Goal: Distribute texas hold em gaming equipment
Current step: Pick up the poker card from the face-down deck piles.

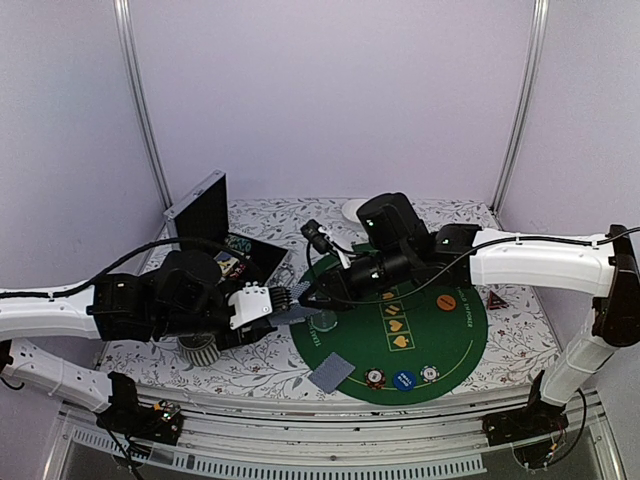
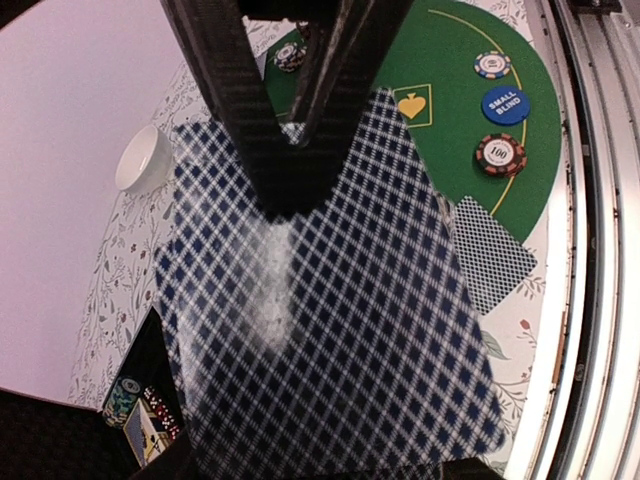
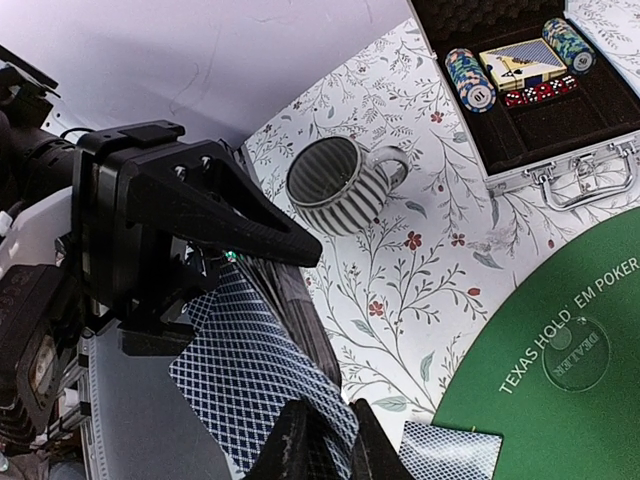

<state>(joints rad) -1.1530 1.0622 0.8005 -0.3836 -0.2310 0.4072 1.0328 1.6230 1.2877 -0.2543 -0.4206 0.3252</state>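
Currently the deck of playing cards (image 3: pixel 296 312) hangs above the near left edge of the green mat (image 1: pixel 440 340), between the two arms. The left gripper (image 1: pixel 288 300) has it clamped from the side, fingers about half spread around the stack. The top card (image 2: pixel 330 330), back up in a blue check, juts out from the deck. The right gripper (image 3: pixel 325 435) pinches that card's far edge, its fingers drawn narrow.

Below them a single card (image 1: pixel 332 372) lies face down, half on the mat's front rim. Beside it along the rim sit a reddish-brown chip (image 1: pixel 375 378), a blue button (image 1: pixel 404 380) reading SMALL BLIND and a pale striped chip (image 1: pixel 430 373). A clear dealer button (image 3: pixel 577 352) rests on the mat's left part. A red triangular marker (image 1: pixel 497 298) lies off the mat to the right.

The mat is spread on a floral tablecloth (image 3: pixel 420 260). On the cloth stand a ribbed grey mug (image 3: pixel 335 185), an open case (image 3: pixel 520 100) with chip stacks, cards and dice, and a white bowl (image 2: pixel 143 160) by the back wall. Pale lilac panels with metal posts close the table in.
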